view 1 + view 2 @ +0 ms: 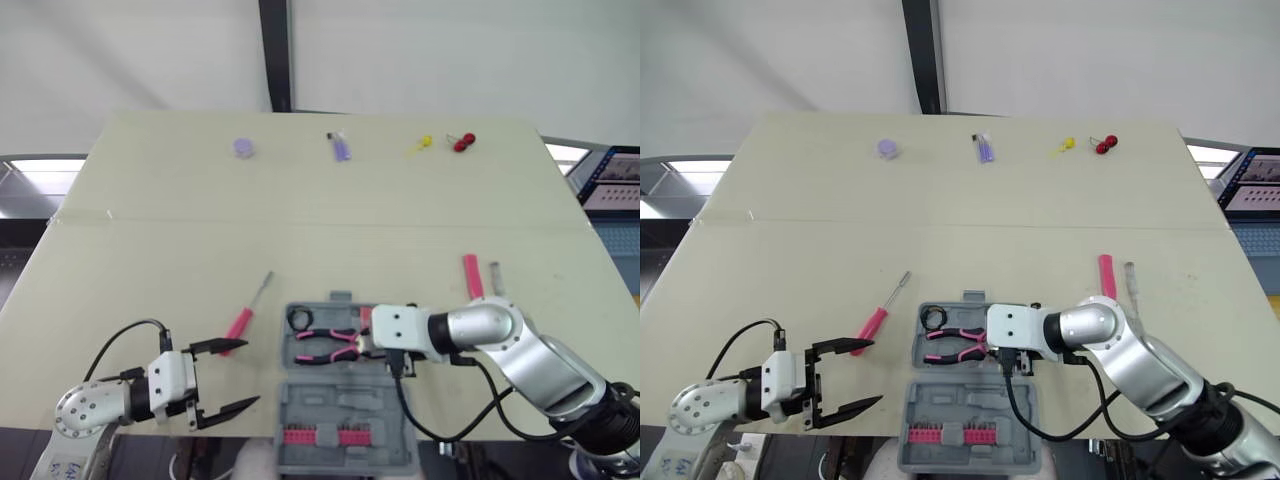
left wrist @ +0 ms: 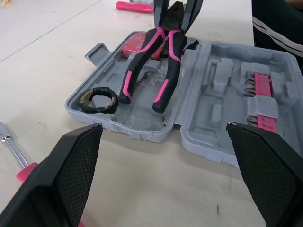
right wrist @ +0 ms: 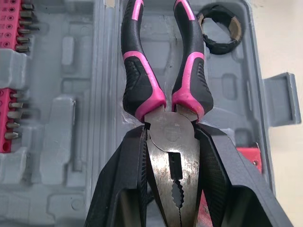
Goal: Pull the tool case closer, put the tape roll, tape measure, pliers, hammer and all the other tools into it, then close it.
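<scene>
The grey tool case (image 1: 312, 366) lies open at the table's near edge, its lid (image 1: 345, 445) holding pink bit strips. In its base sit a black tape roll (image 1: 300, 318) and pink-and-black pliers (image 1: 328, 344). My right gripper (image 1: 364, 343) is shut on the pliers' metal head (image 3: 170, 146), with the handles pointing toward the tape roll (image 3: 218, 34). A red block (image 3: 249, 159) shows in the base under that gripper. My left gripper (image 1: 226, 379) stands open left of the case, nothing between its fingers (image 2: 61, 175). A pink-handled screwdriver (image 1: 246, 315) lies just beyond it.
A pink-handled tool (image 1: 471, 276) and a grey tool (image 1: 494, 278) lie right of the case. Small purple (image 1: 243, 147), purple (image 1: 341, 148), yellow (image 1: 420, 146) and red (image 1: 463, 142) items sit along the far edge. A dark-sleeved person (image 2: 279, 28) is beside the case.
</scene>
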`<action>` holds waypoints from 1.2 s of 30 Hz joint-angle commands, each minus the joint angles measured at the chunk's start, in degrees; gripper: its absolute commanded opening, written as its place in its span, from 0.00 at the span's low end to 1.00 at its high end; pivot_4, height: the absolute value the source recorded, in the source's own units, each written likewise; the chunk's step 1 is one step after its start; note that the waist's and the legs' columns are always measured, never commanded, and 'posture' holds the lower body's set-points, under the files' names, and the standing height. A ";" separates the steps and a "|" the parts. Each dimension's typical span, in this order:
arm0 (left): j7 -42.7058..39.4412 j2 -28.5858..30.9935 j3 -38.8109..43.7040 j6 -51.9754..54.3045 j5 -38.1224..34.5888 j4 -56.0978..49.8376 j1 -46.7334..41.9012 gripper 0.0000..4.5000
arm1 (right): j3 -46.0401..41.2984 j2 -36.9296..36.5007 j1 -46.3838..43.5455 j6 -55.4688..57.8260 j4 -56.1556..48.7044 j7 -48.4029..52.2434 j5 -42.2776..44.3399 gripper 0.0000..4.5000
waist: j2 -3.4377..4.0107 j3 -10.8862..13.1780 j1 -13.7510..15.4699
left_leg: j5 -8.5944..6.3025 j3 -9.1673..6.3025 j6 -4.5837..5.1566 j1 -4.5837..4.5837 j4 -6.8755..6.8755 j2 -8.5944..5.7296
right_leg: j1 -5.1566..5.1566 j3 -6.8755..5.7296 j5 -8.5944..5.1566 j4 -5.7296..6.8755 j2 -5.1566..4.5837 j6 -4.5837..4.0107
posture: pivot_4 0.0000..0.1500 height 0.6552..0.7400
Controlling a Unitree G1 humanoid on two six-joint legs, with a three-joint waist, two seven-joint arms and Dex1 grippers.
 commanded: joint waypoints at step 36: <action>3.49 -0.08 -2.80 0.44 0.18 -0.58 -1.91 1.00 | 3.47 3.67 -0.33 -2.22 1.09 -1.05 -5.64 0.22 | 0.00 0.00 -0.02 | 0.00 0.00 0.00 0.01 0.00 0.00 | 0.00 -0.01 0.00 0.00 0.00 0.00 | 1.00 1.00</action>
